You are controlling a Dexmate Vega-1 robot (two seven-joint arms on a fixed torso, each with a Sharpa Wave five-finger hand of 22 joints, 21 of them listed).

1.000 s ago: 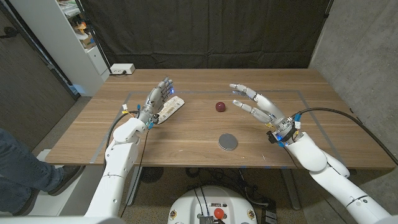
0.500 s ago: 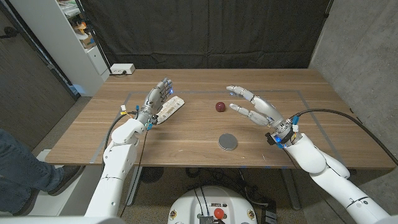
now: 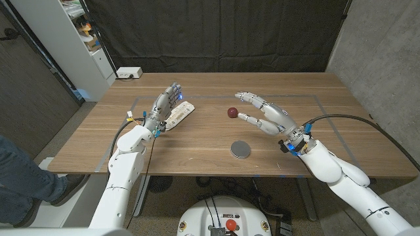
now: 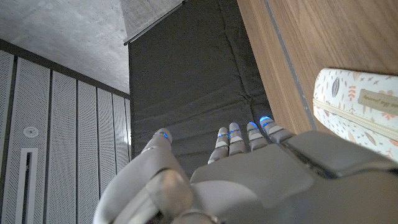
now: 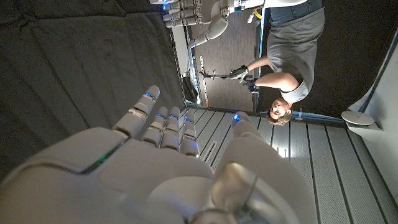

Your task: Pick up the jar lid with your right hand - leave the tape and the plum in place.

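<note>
Right hand [image 3: 266, 111] raised, fingers spread, holding nothing, left hand [image 3: 164, 106] fingers extended, empty

Black curtain [image 3: 216, 33], grey concrete wall [image 3: 380, 52]

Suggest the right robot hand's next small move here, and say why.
Probably bring the right robot hand back toward the robot and lower it over the jar lid: it hovers open near the plum, while the lid lies nearer the table's front edge.
</note>
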